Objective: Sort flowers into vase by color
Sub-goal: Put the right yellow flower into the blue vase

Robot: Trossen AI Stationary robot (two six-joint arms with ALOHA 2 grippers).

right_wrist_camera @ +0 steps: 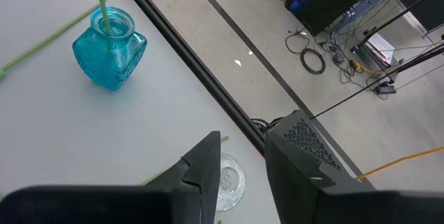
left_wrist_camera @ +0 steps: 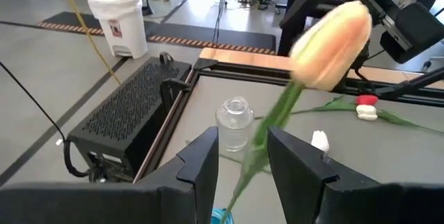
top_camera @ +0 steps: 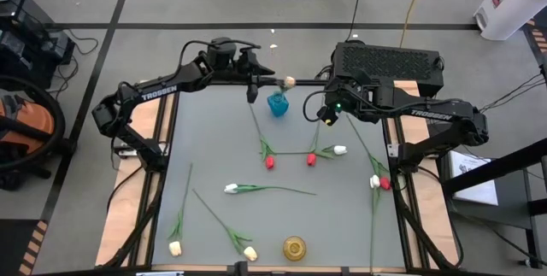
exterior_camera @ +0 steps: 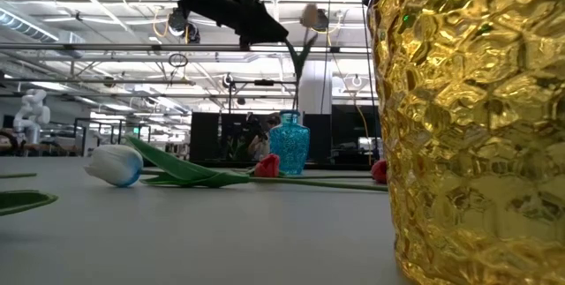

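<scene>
— High view: where is the cream-yellow tulip (top_camera: pixel 289 81)?
— Standing loose between the left gripper's open fingers, stem end inside the blue glass vase (top_camera: pixel 278 104).
— Right gripper (top_camera: pixel 324 112)?
— Fingers apart, empty, beside the vase.

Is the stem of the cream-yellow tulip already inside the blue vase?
Yes. The right wrist view shows the stem entering the blue vase mouth.

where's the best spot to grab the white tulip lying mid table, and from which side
Grip the white tulip on its thin green stem, a little past the bud, coming straight down from above. It lies flat and alone on the table, stem running toward the right arm's side, so a claw closing across the stem should clear the leaves and spare the soft bud.
</scene>
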